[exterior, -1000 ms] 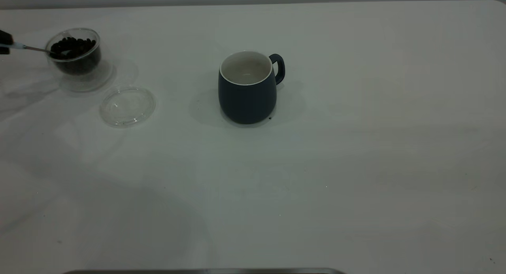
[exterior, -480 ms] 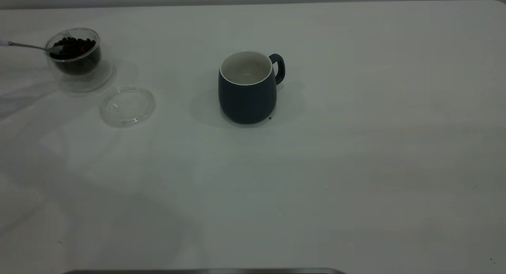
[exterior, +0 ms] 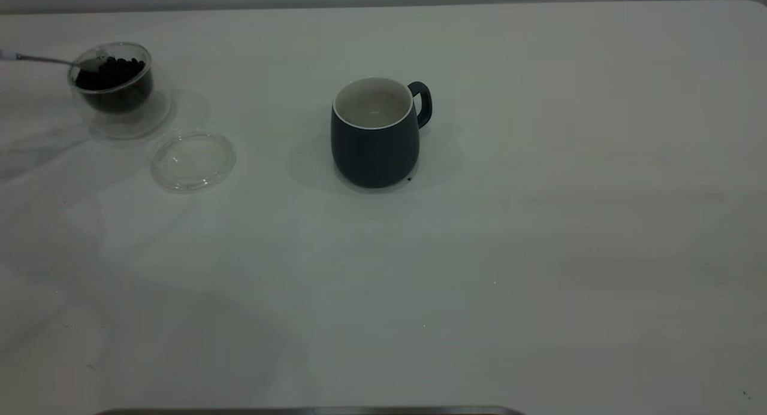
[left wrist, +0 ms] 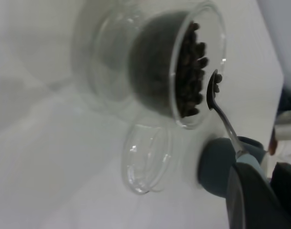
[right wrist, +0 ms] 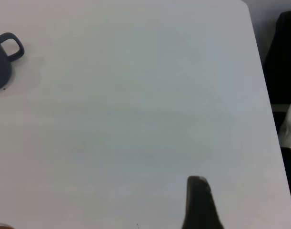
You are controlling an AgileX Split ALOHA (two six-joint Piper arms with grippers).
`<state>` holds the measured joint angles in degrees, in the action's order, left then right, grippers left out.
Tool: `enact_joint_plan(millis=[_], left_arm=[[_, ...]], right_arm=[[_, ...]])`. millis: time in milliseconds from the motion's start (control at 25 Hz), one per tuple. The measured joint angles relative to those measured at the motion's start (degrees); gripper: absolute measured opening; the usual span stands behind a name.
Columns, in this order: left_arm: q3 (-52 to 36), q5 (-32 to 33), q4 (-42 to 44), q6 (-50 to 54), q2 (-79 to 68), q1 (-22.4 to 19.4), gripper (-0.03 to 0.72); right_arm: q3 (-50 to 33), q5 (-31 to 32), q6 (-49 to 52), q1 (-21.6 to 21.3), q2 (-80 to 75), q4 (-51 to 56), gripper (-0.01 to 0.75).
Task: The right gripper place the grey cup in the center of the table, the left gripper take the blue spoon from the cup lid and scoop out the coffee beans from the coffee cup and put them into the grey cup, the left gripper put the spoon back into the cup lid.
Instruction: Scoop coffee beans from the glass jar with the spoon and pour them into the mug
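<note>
At the desk's (exterior: 539,253) far left corner my left end effector (left wrist: 259,191) is clamped on the pale handle of the blue spoon (exterior: 45,60), its metal bowl just over the coffee beans (exterior: 114,73) in the coffee cup (exterior: 112,82). The spoon is light, stiff and slick, so I judge the handle end the right hold. A few loose beans sit on its bowl and would roll off at any tilt. The glass cup looks fragile and easy to nudge. Just beside it toward the near edge lies the cup lid (exterior: 193,161), bare. At the desk's center stands the grey cup (exterior: 374,133), heavier and stable. My right end effector (right wrist: 198,202) idles toward the right edge; I cannot tell its state.
</note>
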<state>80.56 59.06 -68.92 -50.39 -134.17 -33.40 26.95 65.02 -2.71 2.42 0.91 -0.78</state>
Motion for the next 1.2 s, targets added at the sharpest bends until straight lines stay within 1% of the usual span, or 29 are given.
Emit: enact_joint_plan(millis=[200,400,800,1000,1200], left_arm=[[0.0,3.2,-3.1,-1.8,0.0,-0.9,0.124],[0.0,6.0,-3.3,-3.4,0.0,-2.1,0.124],[0.0,6.7,-3.1,-4.8,0.0,-2.7,0.123],[0.0,6.7,-2.4,-4.8,0.0,-0.7,0.123],[0.0,6.7,-2.4,-4.8,0.0,3.5,0.123]], right_arm=[[0.0,0.0,0.0,0.0,0.0,0.0,0.462],[0.0,0.0,0.0,0.0,0.0,0.0,0.462],[0.0,0.0,0.0,0.0,0.0,0.0,0.462],[0.0,0.0,0.0,0.0,0.0,0.0,0.462],[0.0,0.0,0.0,0.0,0.0,0.0,0.462]])
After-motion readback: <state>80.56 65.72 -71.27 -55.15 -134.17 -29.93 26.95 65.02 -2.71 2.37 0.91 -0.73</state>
